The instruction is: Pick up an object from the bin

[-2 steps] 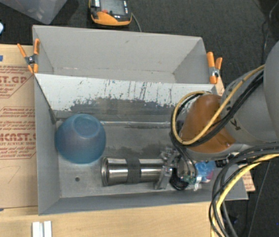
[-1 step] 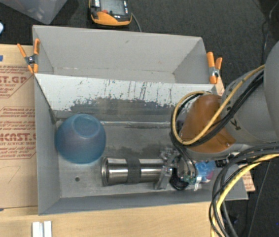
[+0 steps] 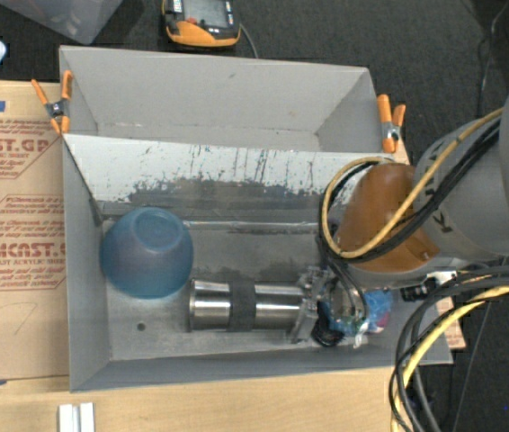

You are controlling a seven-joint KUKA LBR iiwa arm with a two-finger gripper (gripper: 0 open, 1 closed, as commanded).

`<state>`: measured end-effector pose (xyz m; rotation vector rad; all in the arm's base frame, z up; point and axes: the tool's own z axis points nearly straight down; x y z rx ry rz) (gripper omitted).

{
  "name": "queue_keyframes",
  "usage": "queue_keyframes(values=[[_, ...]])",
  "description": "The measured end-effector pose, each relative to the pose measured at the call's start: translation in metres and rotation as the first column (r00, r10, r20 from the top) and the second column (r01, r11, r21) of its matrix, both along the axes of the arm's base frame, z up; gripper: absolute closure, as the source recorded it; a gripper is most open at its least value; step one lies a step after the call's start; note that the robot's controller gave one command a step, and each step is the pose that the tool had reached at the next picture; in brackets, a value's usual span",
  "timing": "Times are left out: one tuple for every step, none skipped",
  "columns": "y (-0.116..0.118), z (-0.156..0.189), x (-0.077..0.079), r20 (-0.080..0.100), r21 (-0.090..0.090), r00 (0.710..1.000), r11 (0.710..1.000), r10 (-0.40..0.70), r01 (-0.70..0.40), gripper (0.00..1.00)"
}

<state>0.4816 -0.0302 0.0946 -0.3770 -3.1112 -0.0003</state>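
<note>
The thing nearest the arm's working end is a steel cylinder point(image 3: 245, 304), smooth and shiny, with a dark band point(image 3: 242, 304) wrapped round its middle that splits it into two bright halves. It lies on its side on the bin's floor in the lower middle of the frame. Its long axis runs left to right across the picture, nearly level, and one flat end faces the left side of the frame. The other end reaches to the right, in under the robot's wrist. The jaws stand at that right end, low in the right part of the bin, and whether they are clenched on the cylinder or released cannot be told.

Just to the right of the jaws a small bright blue thing point(image 3: 379, 309) lies against the bin's right wall; its kind is unclear. Up and to the left of the cylinder, near its left end, a blue bowl point(image 3: 147, 252) rests mouth down on the floor by the left wall.

The grey bin point(image 3: 209, 97) has sloping walls, and its far wall is streaked with dark scuffs. An orange cover point(image 3: 376, 219) on the arm point(image 3: 479, 196) hangs over the bin's right side, looped with yellow and black cables point(image 3: 330, 207).
</note>
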Motion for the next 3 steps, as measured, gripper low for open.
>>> queue_keyframes(values=[[0.0, 0.025, 0.001, 0.005, 0.0, 1.0, 1.0, 0.0, 0.0, 1.0], [0.0, 0.04, 0.0, 0.001, 0.0, 1.0, 1.0, 0.0, 0.0, 1.0], [0.0, 0.07, -0.001, -0.003, 0.001, 1.0, 1.0, 0.001, -0.001, 1.0]])
